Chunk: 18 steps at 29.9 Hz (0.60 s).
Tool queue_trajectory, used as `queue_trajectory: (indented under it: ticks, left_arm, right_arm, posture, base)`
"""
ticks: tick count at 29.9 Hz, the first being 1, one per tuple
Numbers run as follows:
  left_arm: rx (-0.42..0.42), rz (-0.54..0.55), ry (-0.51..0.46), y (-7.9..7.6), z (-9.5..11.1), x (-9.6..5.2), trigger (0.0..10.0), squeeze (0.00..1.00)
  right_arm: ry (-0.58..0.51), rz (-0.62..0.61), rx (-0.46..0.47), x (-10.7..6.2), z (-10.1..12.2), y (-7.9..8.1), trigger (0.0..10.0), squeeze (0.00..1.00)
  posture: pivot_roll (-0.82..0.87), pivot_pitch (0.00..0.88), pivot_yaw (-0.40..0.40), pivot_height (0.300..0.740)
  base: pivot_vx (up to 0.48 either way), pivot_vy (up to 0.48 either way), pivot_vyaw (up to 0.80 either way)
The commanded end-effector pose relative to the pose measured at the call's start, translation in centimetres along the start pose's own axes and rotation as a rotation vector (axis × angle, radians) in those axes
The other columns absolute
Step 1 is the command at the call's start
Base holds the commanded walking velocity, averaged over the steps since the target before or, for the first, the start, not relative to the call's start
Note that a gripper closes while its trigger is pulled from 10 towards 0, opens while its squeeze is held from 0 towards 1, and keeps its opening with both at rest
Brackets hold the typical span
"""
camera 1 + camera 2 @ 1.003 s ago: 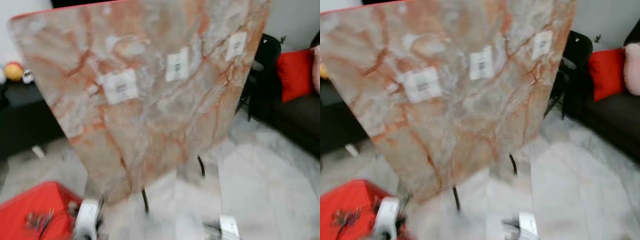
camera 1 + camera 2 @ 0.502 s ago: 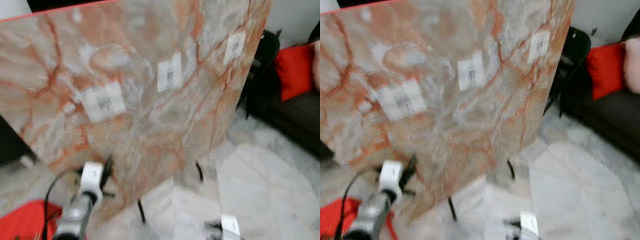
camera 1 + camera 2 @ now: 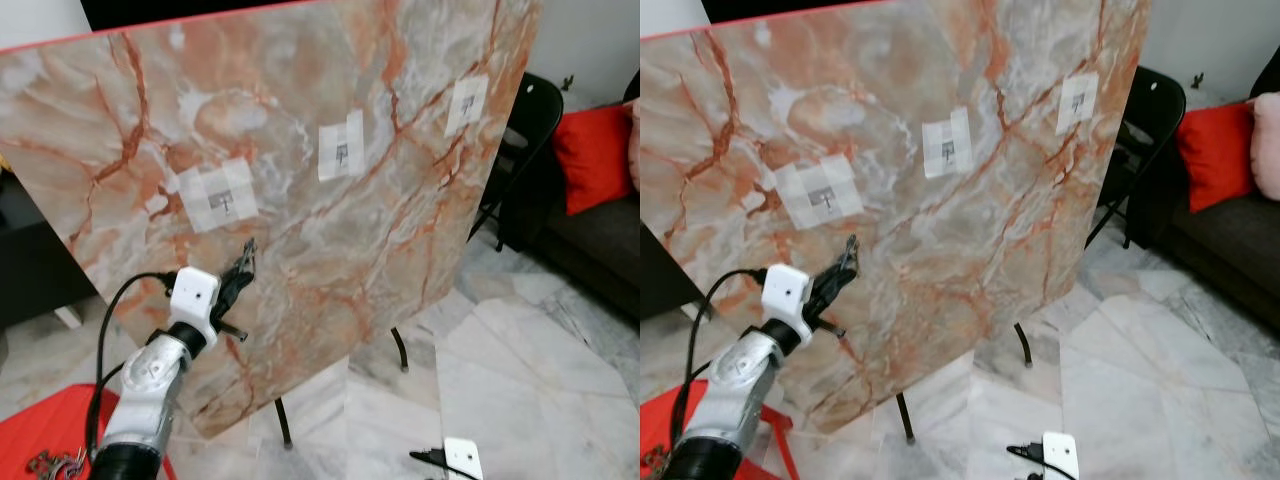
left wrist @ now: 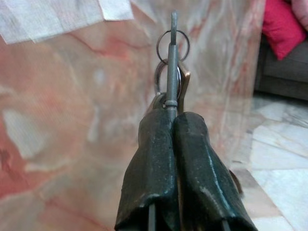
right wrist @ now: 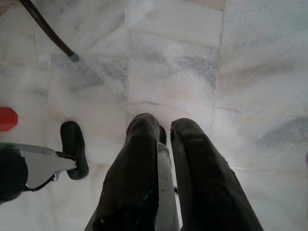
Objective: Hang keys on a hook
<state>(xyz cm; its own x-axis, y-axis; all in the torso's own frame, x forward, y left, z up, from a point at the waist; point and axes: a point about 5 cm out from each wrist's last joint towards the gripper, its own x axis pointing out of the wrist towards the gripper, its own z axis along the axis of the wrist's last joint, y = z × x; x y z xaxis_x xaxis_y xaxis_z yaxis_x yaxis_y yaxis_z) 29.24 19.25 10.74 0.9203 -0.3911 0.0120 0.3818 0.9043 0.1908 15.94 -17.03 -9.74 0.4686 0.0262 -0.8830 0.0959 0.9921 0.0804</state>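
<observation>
Keys [image 4: 172, 72] pinched between the closed black fingers [image 4: 159, 163] of the left gripper [image 3: 240, 268], with key ring and blade jutting past the fingertips. Raised in front of the tilted marble-patterned board [image 3: 300, 120], at about five o'clock from the leftmost hook [image 3: 222, 201] and just short of its taped patch, near but not touching as far as can be told. Three small hooks fixed on white tape squares across the board: leftmost at eight o'clock from the middle hook [image 3: 341, 153], rightmost hook [image 3: 466, 102] at two o'clock from the middle one. Board propped on thin black legs [image 3: 400, 350] over a pale marble floor [image 3: 540, 380].

Right gripper [image 5: 163, 139] hanging low over the floor tiles, fingers drawn close together with only a narrow slit between them, gripping nothing visible. White wrist housing [image 3: 462, 458] at six o'clock of the head views.

Red surface [image 3: 50, 430] at eight o'clock, another bunch of keys [image 3: 55, 464] lying on it. Black folding chair [image 3: 525, 150] at three o'clock behind the board, red cushion [image 3: 595, 155] on a dark sofa [image 3: 600, 250] beyond.
</observation>
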Motion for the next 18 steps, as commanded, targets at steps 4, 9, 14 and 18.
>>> queue_trajectory:
  ticks: [4, 9, 14, 18]
  left_arm:
    - [0.006, -0.036, -0.033, -0.1, 1.9, -0.3, 10.0, 0.0]
    - [0.013, -0.041, -0.043, -0.1, 2.7, -0.7, 10.0, 0.0]
    - [0.009, -0.036, -0.032, 0.0, 3.3, -0.7, 10.0, 0.0]
    - [0.011, -0.02, -0.035, 0.2, 3.7, -0.5, 10.0, 0.0]
  right_arm:
    - [-0.013, -0.004, -0.007, 0.0, 0.3, 0.0, 10.0, 0.0]
    - [-0.012, -0.005, -0.011, 0.0, 0.3, -0.1, 10.0, 0.0]
    - [-0.012, -0.007, -0.017, 0.0, 0.3, -0.1, 10.0, 0.0]
    - [-0.016, -0.007, -0.013, 0.0, 0.3, 0.0, 10.0, 0.0]
  posture:
    - [0.04, 0.0, -0.011, 0.74]
    - [0.05, 0.0, -0.015, 0.74]
    - [0.05, 0.0, -0.015, 0.74]
    - [0.04, 0.0, -0.015, 0.74]
  base:
    - [0.0, 0.0, 0.0]
    - [0.0, 0.0, 0.0]
    - [0.0, 0.0, 0.0]
    - [0.0, 0.0, 0.0]
